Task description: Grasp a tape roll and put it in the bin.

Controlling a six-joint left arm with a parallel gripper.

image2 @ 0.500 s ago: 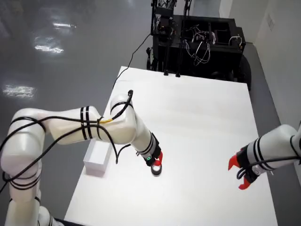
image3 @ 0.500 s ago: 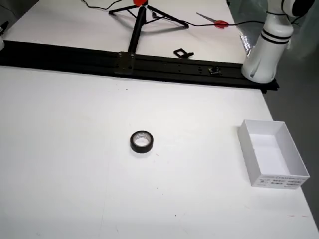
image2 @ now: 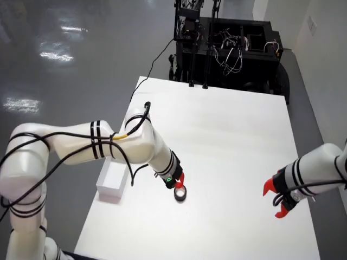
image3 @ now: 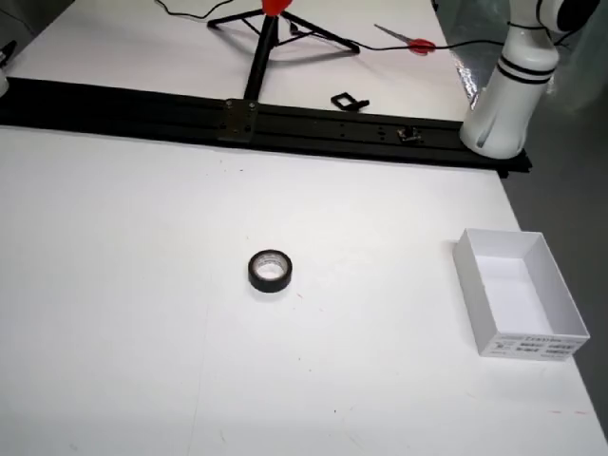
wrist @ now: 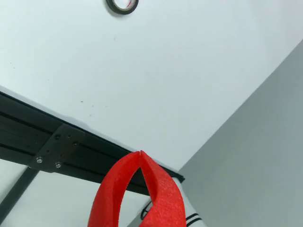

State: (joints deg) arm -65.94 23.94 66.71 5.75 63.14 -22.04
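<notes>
A black tape roll [image3: 270, 272] lies flat on the white table [image3: 114, 313], apart from everything else. The overhead view shows the tape roll [image2: 180, 193] just below the red tip of my gripper [image2: 178, 179] on the left arm. The wrist view has the tape roll [wrist: 122, 5] far off at the top edge. In that view my gripper [wrist: 140, 153] is shut, its red fingers meeting at the tips with nothing between them, high above the black rail [wrist: 71, 151]. The white open bin [image3: 532, 344] stands near the table's left edge, left of my arm in the overhead view, where the bin [image2: 108, 192] looks empty.
A second arm with a red gripper [image2: 275, 200] hangs still at the overhead view's right edge. A black rail [image3: 285, 123] crosses the table, with a stand pole [image3: 258, 57], red-handled scissors [image3: 413, 43] and my arm's base [image3: 499, 114] beyond it. A black equipment rack [image2: 227, 49] stands behind.
In the overhead view my left arm has shifted a little and the red tip has moved up-left, so more of the tape roll shows. The tape roll and bin have not moved.
</notes>
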